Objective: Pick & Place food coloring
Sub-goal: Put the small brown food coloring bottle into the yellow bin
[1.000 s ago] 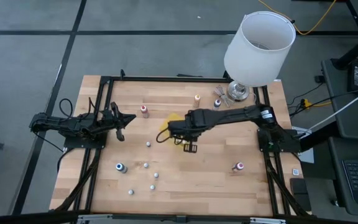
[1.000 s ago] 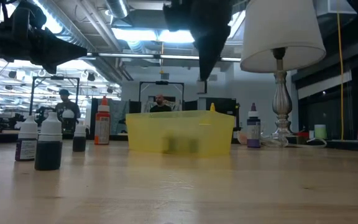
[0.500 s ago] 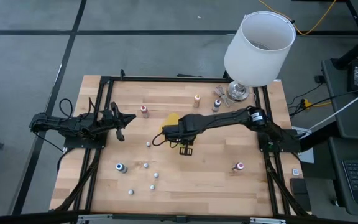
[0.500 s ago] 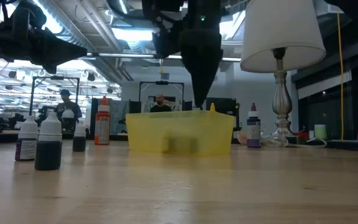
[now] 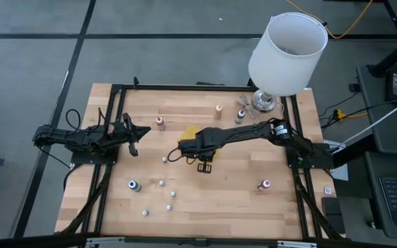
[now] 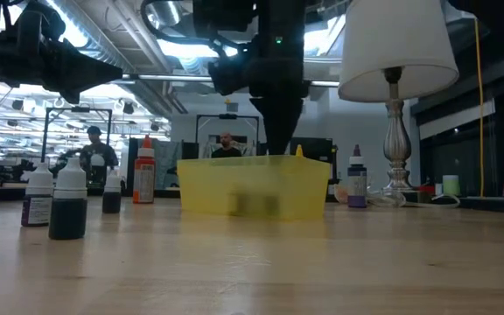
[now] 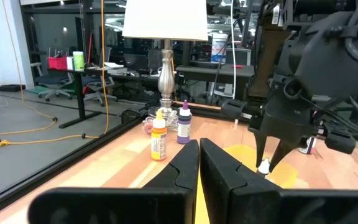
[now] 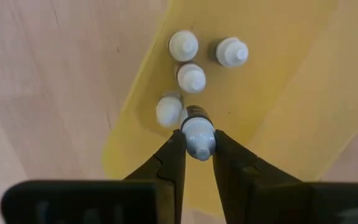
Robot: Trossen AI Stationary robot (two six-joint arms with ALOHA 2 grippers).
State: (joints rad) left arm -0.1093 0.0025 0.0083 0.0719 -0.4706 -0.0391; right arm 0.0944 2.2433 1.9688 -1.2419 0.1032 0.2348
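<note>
Yellow tray (image 8: 272,93) now under my right tool (image 8: 197,146), which has moved in toward 9 o'clock and dropped, pinching a dropper bottle (image 8: 197,132); release next. Left tool (image 7: 199,163) closed, idle.

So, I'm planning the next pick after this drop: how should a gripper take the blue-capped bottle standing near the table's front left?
Probably from straight above. The blue-capped bottle stands upright and apart from the white-capped bottles nearby, so fingers can close on its sides below the cap, as the right gripper now holds its bottle over the yellow tray. The left gripper waits, shut, at the table's left.
</note>
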